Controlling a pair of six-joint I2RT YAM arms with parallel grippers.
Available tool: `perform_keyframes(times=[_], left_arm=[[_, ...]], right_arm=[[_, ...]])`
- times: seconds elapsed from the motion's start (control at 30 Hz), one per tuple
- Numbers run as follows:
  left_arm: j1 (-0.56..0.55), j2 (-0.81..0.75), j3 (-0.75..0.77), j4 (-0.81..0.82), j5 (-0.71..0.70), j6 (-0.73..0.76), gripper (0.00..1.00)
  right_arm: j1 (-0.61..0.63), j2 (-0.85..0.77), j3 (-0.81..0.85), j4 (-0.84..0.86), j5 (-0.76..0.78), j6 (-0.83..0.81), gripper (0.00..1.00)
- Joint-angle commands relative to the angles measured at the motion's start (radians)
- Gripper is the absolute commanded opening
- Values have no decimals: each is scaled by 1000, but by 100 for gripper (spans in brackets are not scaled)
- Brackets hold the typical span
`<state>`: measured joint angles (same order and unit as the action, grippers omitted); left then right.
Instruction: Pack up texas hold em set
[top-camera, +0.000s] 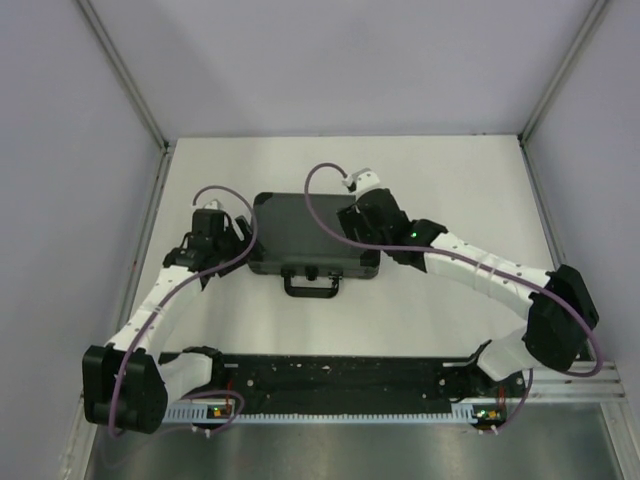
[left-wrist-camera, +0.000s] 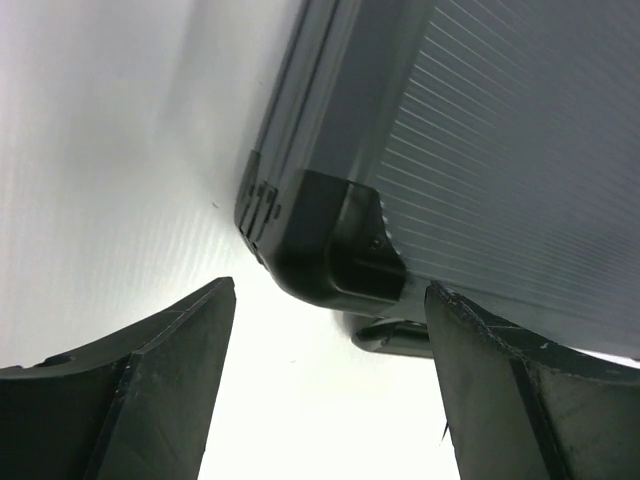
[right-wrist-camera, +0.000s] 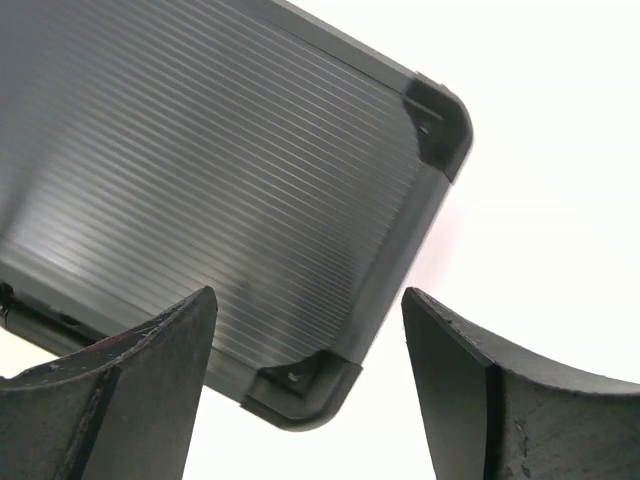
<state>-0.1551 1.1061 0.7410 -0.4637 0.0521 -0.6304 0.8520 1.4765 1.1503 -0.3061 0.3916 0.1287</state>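
Black and finely ribbed, the rectangular hard case (top-camera: 285, 230) of the texas hold em set lies flat and shut on the white bench (top-camera: 440, 180), a little left of centre. Its looped carrying handle (top-camera: 311, 287) points toward the arm bases. None of the set's contents can be seen.

The left tool (left-wrist-camera: 330, 290) sits low at the case's left end. Its two dark fingers (left-wrist-camera: 150, 380) are spread wide, one on either side of a rounded black corner cap (left-wrist-camera: 335, 245), and a gap shows on both sides, so it grips nothing. The side seam of the case and a piece of the handle show in that wrist view.

The right tool (right-wrist-camera: 308, 295) hangs over the right part of the lid, also spread apart and clamping nothing. Its wrist view looks down on the ribbed lid with two black corner caps (right-wrist-camera: 440, 125) at the case's right end and white bench beyond. Its fingertips do not touch the lid.
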Motion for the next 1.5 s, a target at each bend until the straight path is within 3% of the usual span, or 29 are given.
perform_keyframes(times=[0.0, 0.2, 0.37, 0.5, 0.73, 1.17, 1.47], left_arm=[[3, -29, 20, -3, 139, -37, 81], [-14, -176, -144, 190, 287, -228, 78], [-127, -213, -233, 306, 232, -327, 73], [-274, -155, -221, 336, 96, -365, 71], [-448, -14, -221, 416, -122, -431, 56], [-521, 172, -163, 450, -233, -485, 23], [-547, 228, -166, 522, -232, -506, 15]], right_arm=[[-103, -82, -56, 15, -105, 152, 76], [-191, -108, -121, -20, -175, 278, 82], [-274, -93, -124, -73, -266, 367, 82], [-315, -85, -135, -83, -330, 379, 82], [-334, -73, -150, -79, -436, 408, 76], [-334, -41, -196, -41, -528, 448, 56], [-334, -33, -224, -19, -563, 466, 53]])
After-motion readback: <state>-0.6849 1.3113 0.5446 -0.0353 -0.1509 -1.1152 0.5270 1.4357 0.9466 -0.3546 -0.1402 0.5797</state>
